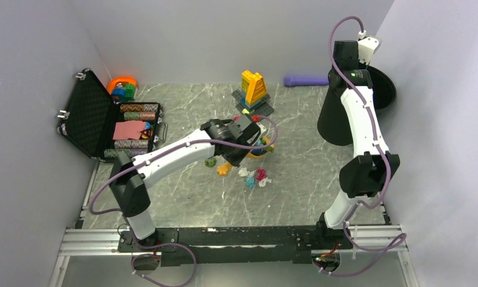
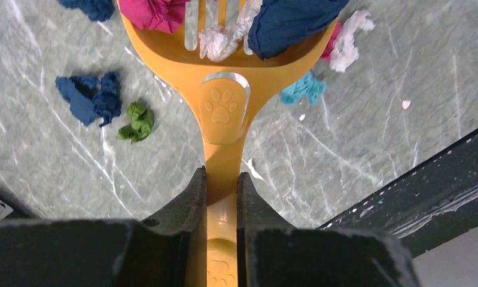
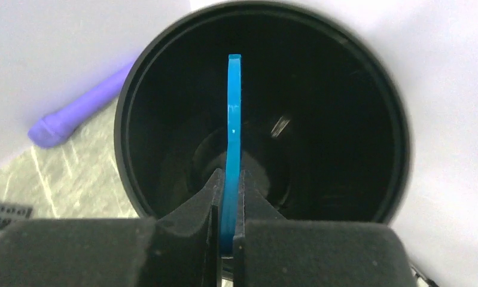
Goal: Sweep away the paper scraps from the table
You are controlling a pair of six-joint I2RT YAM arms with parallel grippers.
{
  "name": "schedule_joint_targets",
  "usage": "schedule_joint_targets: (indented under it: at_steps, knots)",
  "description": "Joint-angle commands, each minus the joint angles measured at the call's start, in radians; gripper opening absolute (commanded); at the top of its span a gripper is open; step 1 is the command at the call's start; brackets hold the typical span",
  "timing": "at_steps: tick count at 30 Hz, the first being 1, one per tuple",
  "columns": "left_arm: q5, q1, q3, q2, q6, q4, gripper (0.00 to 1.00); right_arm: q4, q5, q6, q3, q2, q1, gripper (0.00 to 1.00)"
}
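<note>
- The left gripper [image 2: 221, 185] is pinching the handle of an orange scoop [image 2: 224, 110], its jaws pressing on both sides of the handle.
- Some paper scraps [image 2: 287, 24] are sitting in the scoop's bowl just ahead of the fingers. Others are lying on the table [image 2: 374, 131] either side of the handle: a green wad [image 2: 136, 122] on one, a teal wad [image 2: 304, 89] on the other.
- The wads are looking light, soft and crumpled, so they are probably spilling at any tilt. Carrying them in a level scoop is seeming wiser than pinching each one.
- The right gripper [image 3: 227, 179] is clamping a thin blue blade [image 3: 233, 119] edge-on, with a black bin [image 3: 164, 107] gaping just beyond it.
</note>
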Motion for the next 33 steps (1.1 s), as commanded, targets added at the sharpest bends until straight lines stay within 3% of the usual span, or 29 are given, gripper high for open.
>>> schedule_joint_targets:
  at_steps: [1, 6, 7, 8, 15, 26, 30, 33]
  knots:
    - [-0.046, -0.004, -0.089, -0.113, -0.032, 0.047, 0.0, -0.086, -0.222, 0.057, 0.086, -0.001, -0.012, 0.0]
    - [-0.069, -0.004, -0.162, -0.155, -0.038, 0.055, 0.0, -0.136, -0.459, 0.09, 0.074, -0.021, -0.02, 0.0]
    - [-0.073, -0.004, -0.17, -0.16, -0.039, 0.056, 0.0, -0.146, -0.498, 0.095, 0.067, -0.343, -0.019, 0.0]
    - [-0.075, -0.004, -0.178, -0.164, -0.04, 0.057, 0.0, -0.149, -0.531, 0.098, 0.053, -0.078, -0.019, 0.0]
    - [-0.076, -0.001, -0.193, -0.184, -0.038, 0.061, 0.0, -0.142, -0.598, 0.11, 0.008, -0.111, -0.025, 0.0]
    - [-0.087, -0.002, -0.197, -0.195, -0.037, 0.064, 0.0, -0.251, -0.354, 0.081, 0.097, 0.032, -0.031, 0.0]
    - [-0.093, 0.0, -0.196, -0.192, -0.035, 0.063, 0.0, -0.27, -0.375, 0.153, 0.055, 0.051, -0.04, 0.0]
    - [-0.095, 0.0, -0.193, -0.189, -0.033, 0.058, 0.0, -0.317, -0.48, 0.222, 0.073, 0.071, -0.086, 0.0]
